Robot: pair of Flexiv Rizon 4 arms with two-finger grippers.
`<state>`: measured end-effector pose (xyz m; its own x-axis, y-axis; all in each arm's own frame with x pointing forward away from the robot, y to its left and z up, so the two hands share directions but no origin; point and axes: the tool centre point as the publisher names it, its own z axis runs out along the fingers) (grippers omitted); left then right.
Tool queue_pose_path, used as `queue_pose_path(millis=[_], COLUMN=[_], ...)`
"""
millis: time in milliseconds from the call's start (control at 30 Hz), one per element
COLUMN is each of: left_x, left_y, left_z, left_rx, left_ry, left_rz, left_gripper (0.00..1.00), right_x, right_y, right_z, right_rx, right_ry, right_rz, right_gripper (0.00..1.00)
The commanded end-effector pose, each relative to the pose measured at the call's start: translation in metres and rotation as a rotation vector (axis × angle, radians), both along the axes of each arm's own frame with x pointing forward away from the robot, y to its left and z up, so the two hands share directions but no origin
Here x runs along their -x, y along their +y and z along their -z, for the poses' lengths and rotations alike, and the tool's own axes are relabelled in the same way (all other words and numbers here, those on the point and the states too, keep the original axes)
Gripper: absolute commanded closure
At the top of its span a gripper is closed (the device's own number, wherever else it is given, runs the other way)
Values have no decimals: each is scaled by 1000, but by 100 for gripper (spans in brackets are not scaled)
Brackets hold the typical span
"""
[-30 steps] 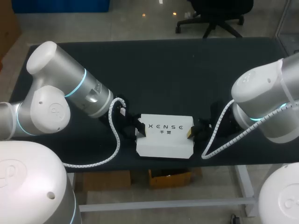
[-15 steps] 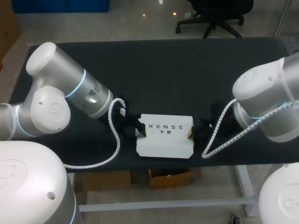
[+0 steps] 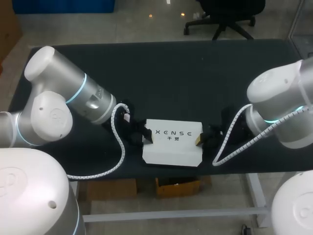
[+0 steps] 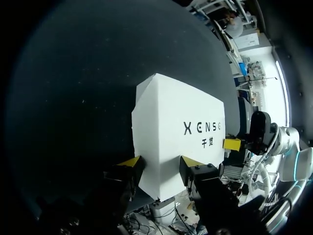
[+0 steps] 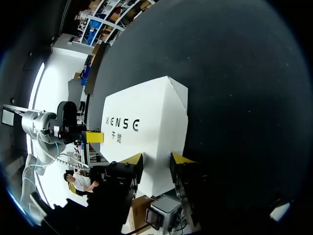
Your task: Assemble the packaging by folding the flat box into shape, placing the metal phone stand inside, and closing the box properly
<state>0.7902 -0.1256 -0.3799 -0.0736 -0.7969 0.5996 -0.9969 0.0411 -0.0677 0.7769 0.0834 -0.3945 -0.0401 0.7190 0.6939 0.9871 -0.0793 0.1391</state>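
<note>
White cardboard box (image 3: 173, 149) lies lengthwise between left gripper (image 4: 159, 164) and right gripper (image 5: 154, 159); either's grip cannot be told.

The left arm (image 3: 73, 95) and right arm (image 3: 279, 98) have each drifted slightly outward from the box (image 3: 173, 147).

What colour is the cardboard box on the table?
The rectangular cardboard box is white with black print on top, clearest in the left wrist view.

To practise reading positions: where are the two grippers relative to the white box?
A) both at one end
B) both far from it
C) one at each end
C: the left gripper sits at one end of the white box, the right gripper at the other.
</note>
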Motion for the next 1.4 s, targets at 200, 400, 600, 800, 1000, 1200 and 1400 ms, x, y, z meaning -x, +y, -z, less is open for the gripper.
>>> queue_pose_path(millis=[200, 400, 600, 800, 1000, 1200, 1400], left_x=[1, 1, 1, -1, -3, -9, -13], left_y=[-1, 0, 0, 2, 7, 12, 12], left_z=[1, -1, 0, 0, -1, -3, -5], left_rx=[30, 33, 42, 48, 42, 35, 43], left_ry=[-12, -18, -12, -7, -6, -5, -25], left_rz=[13, 20, 27, 36, 40, 45, 67], left_gripper=[51, 50, 50, 48, 46, 46, 45], right_x=[1, 6, 8, 8, 9, 7, 4], right_y=[-2, -4, -3, -1, -1, -1, -3], right_z=[2, 0, 2, 2, 2, 4, 6], right_rx=[-116, -108, -125, -140, -141, -139, -140], right_ry=[-15, -24, -34, -32, -27, -19, -15], right_rz=[-18, -3, 10, 7, 11, 13, 12], right_gripper=[68, 68, 70, 70, 69, 70, 69])
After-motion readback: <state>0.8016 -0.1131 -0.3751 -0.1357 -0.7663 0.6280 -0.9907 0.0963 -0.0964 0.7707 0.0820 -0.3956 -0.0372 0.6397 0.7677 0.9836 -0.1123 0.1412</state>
